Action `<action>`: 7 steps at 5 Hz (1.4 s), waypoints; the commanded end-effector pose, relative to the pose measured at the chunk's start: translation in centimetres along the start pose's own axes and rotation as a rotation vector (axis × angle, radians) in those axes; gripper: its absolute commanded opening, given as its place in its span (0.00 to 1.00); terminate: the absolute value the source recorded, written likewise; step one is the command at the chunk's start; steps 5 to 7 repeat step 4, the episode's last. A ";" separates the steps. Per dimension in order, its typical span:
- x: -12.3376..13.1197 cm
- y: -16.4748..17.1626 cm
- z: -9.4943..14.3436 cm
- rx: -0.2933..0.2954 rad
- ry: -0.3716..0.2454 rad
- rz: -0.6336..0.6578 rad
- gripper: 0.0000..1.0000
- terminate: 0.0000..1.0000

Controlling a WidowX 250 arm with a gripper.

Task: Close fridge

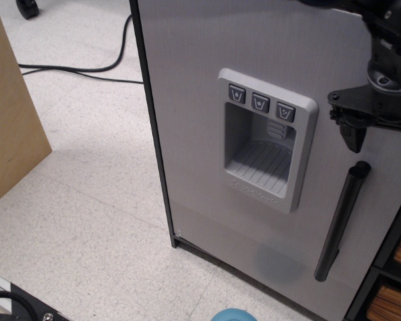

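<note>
Speckled floor is lying open left of the fridge. I'm holding my gripper just above its black handle, empty; its fingers are spread wide.

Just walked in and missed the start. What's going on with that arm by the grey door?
A robot arm is working on the fridge door, the large light-grey panel with the three-button dispenser recess. Its pincer sits at the right edge of the view, just above the top of the black bar handle, and is partly cut off by the frame. Dark shelving shows past the door's right edge, so whether the door has fully shut cannot be told.
</note>
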State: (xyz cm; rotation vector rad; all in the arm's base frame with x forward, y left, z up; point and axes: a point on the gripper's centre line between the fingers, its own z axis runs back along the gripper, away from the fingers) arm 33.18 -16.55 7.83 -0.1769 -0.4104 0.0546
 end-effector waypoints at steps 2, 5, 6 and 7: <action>2.1 -0.6 1.2 -0.004 -0.081 0.012 1.00 0.00; 2.7 -0.8 0.8 0.003 -0.095 0.023 1.00 1.00; 2.7 -0.8 0.8 0.003 -0.095 0.023 1.00 1.00; 2.7 -0.8 0.8 0.003 -0.095 0.023 1.00 1.00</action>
